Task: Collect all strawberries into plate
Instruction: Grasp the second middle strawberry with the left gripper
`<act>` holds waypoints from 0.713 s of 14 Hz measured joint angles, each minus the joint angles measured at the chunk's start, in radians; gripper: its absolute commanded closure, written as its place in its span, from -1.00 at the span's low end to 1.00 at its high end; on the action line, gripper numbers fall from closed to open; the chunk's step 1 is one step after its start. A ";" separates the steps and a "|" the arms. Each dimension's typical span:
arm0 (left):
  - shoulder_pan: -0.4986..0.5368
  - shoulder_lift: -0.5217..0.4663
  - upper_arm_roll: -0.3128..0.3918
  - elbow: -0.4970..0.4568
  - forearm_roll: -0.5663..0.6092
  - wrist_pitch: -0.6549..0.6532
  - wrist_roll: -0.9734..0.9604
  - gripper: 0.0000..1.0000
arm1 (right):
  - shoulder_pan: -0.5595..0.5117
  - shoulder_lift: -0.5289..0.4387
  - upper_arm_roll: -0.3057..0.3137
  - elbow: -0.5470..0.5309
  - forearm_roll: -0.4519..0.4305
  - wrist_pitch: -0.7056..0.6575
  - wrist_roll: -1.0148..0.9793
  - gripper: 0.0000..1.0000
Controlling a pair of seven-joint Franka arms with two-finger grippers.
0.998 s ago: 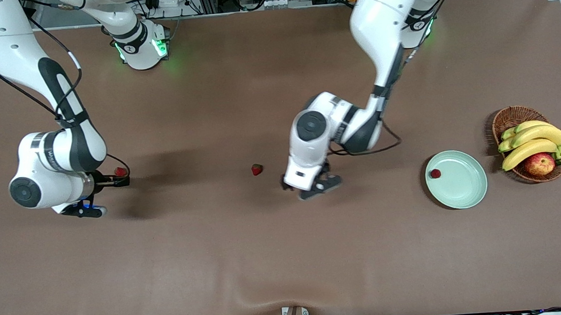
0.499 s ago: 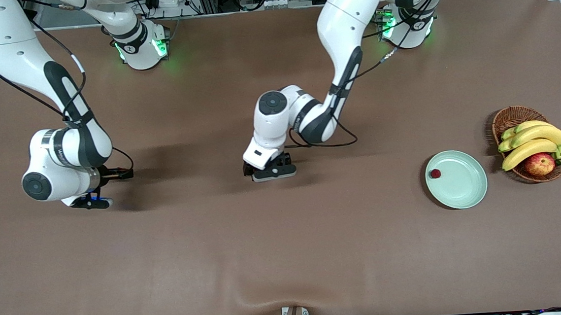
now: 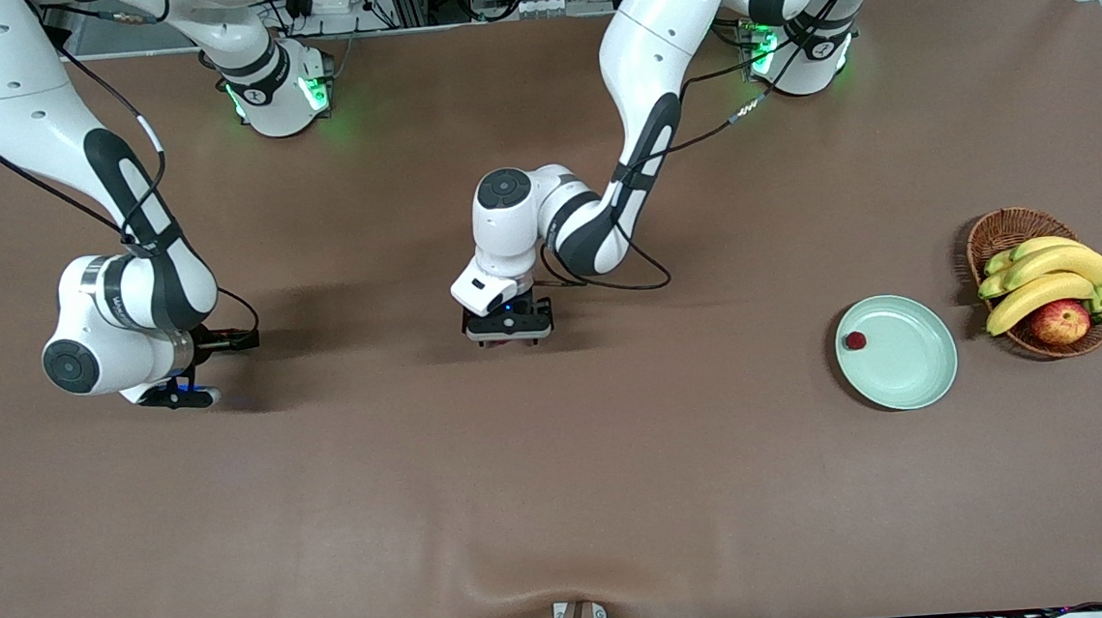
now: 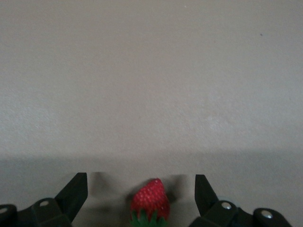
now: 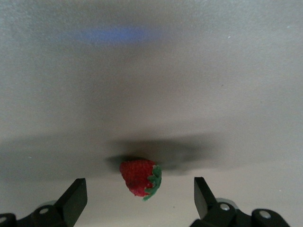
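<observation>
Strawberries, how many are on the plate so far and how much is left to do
One strawberry lies on the mint-green plate. Two are left, both on the table: the open left gripper straddles one strawberry, and the open right gripper brackets another strawberry. Neither is gripped yet.

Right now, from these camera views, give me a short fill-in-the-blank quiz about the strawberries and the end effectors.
1. The pale green plate holds ____ strawberry.
2. The left end effector is ____ around a strawberry.
3. The bananas lie in the ____.
Missing words: one; open; basket
</observation>
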 measured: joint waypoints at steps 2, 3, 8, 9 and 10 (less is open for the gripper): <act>-0.005 0.000 0.000 0.000 0.000 0.000 0.002 -1.00 | 0.000 0.004 0.000 0.000 0.000 0.001 0.000 -0.88; -0.007 0.000 0.000 0.000 0.001 0.000 0.002 -0.90 | 0.000 0.004 0.000 0.000 0.000 0.001 -0.001 -0.77; -0.013 0.001 0.000 0.000 0.001 0.000 -0.001 1.00 | 0.000 0.004 0.002 0.000 0.000 0.002 -0.001 -0.43; -0.013 0.001 0.000 0.000 0.001 -0.002 -0.005 1.00 | 0.000 0.004 0.003 0.000 0.000 0.002 -0.001 -0.35; -0.014 0.000 0.002 0.001 0.001 -0.010 -0.010 1.00 | 0.001 0.004 0.003 0.000 0.000 0.004 -0.001 -0.30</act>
